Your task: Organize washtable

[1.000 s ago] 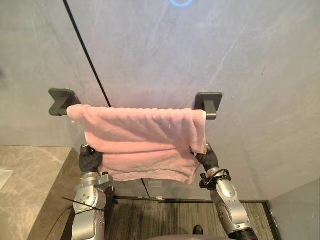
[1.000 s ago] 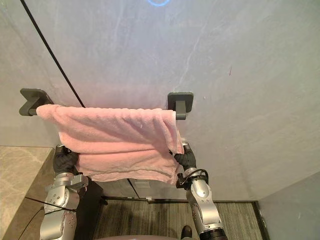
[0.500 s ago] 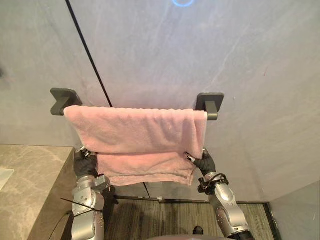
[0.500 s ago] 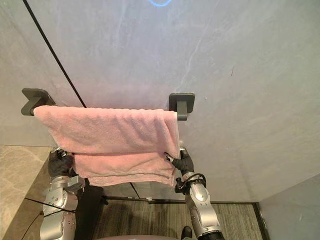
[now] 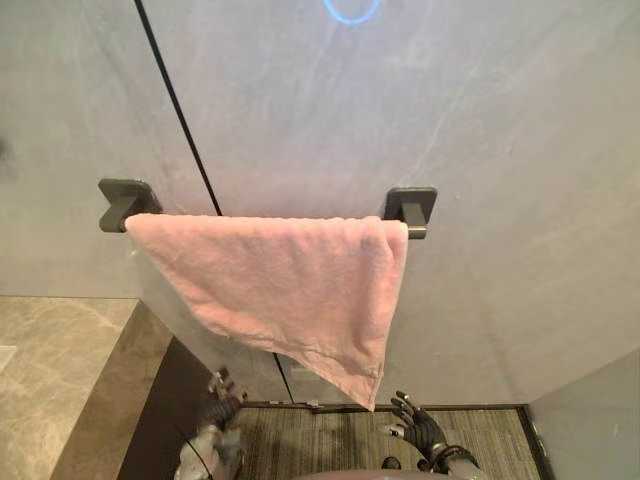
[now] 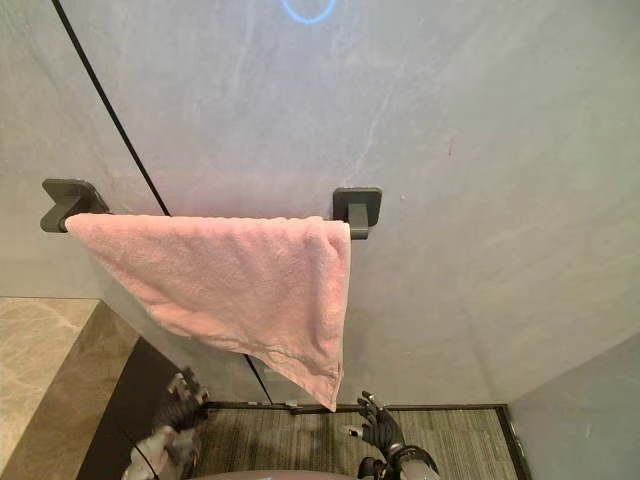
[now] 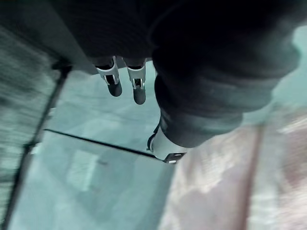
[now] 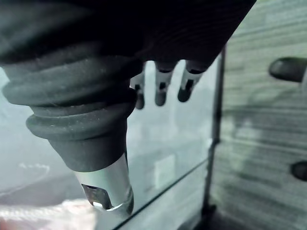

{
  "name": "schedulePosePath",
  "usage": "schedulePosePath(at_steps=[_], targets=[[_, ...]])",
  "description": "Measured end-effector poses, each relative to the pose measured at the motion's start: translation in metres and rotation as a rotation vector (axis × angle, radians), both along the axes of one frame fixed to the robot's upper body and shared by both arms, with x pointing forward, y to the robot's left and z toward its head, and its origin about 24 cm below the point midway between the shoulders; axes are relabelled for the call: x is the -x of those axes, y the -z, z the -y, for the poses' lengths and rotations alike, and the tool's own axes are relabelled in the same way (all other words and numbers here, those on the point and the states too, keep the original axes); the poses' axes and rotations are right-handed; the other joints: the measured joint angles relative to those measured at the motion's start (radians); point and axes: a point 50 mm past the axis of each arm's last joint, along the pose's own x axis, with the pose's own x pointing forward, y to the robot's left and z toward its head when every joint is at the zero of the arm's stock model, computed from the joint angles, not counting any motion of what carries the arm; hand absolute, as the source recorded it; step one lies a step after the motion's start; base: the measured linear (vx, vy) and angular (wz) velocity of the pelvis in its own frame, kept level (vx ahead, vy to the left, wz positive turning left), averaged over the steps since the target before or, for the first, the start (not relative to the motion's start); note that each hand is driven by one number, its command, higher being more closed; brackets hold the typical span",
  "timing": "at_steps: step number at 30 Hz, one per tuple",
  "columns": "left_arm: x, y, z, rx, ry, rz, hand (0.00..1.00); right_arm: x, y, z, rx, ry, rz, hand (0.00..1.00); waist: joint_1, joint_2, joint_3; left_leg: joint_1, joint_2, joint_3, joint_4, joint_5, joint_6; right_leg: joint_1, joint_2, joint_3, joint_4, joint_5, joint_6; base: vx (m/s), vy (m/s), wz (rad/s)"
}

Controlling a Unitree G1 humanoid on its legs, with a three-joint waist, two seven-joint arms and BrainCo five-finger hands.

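Grey stone wall (image 5: 480, 120) carries a dark towel rail (image 5: 411, 206) above the marble counter (image 5: 50, 350). Pink towel (image 5: 290, 280) hangs over the rail, one corner drooping lowest. Left hand (image 5: 222, 392) and right hand (image 5: 415, 425) sit below it, clear of the cloth — fingers spread, holding nothing.

The towel (image 5: 290, 290) hangs mid-frame between the left bracket (image 5: 122, 198) and right bracket (image 5: 411, 205) (both on the wall (image 5: 510, 140)). The counter (image 5: 50, 380) lies lower left. The left hand (image 5: 222, 392) and right hand (image 5: 418, 428) are below the towel, at the bottom edge.
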Motion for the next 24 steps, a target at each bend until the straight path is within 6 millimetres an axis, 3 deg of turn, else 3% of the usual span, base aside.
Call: schedulePosePath(at_steps=[2, 6, 9, 12, 16, 24], targets=[[0.02, 0.013, 0.002, 0.017, 0.064, -0.096, 0.0, 0.007, -0.002, -0.001, 0.01, -0.051, -0.007, 0.0, 0.0, -0.002, 0.004, 0.001, 0.0, 0.002, 0.001, -0.001, -0.001, 0.001, 0.0, 0.003, 0.0, 0.0, 0.0, -0.06, -0.012, -0.06], [0.071, 0.022, 0.009, 0.06, 0.382, -0.282, 0.0, 0.007, -0.035, -0.012, -0.027, -0.29, 0.115, 0.0, -0.011, 0.0, 0.019, 0.037, 0.003, 0.013, 0.003, -0.005, -0.002, 0.032, 0.004, 0.016, 0.003, -0.001, 0.001, -0.05, -0.002, -0.06], [0.073, -0.001, 0.007, 0.121, 0.595, -0.238, 0.0, -0.003, -0.064, -0.021, -0.105, -0.448, 0.229, 0.0, -0.022, -0.011, 0.026, 0.039, 0.003, 0.029, 0.017, -0.028, 0.002, 0.031, 0.002, 0.021, 0.004, -0.012, 0.008, -0.08, 0.005, -0.1], [0.064, -0.035, 0.008, 0.305, 0.695, -0.148, 0.0, -0.01, -0.092, -0.028, -0.216, -0.564, 0.312, 0.0, -0.023, -0.008, 0.029, 0.038, 0.0, 0.042, 0.016, -0.028, 0.002, 0.029, -0.002, 0.025, 0.005, -0.012, 0.011, -0.04, 0.019, -0.17], [0.037, -0.075, 0.035, 0.508, 0.73, 0.078, 0.0, -0.021, -0.129, -0.037, -0.404, -0.558, 0.442, 0.0, -0.023, -0.008, 0.029, 0.038, -0.004, 0.049, 0.009, -0.028, 0.002, 0.023, -0.005, 0.025, 0.005, -0.009, 0.014, 0.0, 0.015, -0.02], [-0.044, -0.137, 0.067, 0.533, 0.577, 0.586, 0.0, -0.06, -0.17, -0.084, -0.669, -0.534, 0.62, 0.0, 0.009, -0.018, 0.035, 0.038, -0.003, 0.025, 0.017, -0.02, 0.003, 0.035, -0.004, 0.007, 0.005, 0.001, 0.015, 0.03, 0.006, 0.09]])
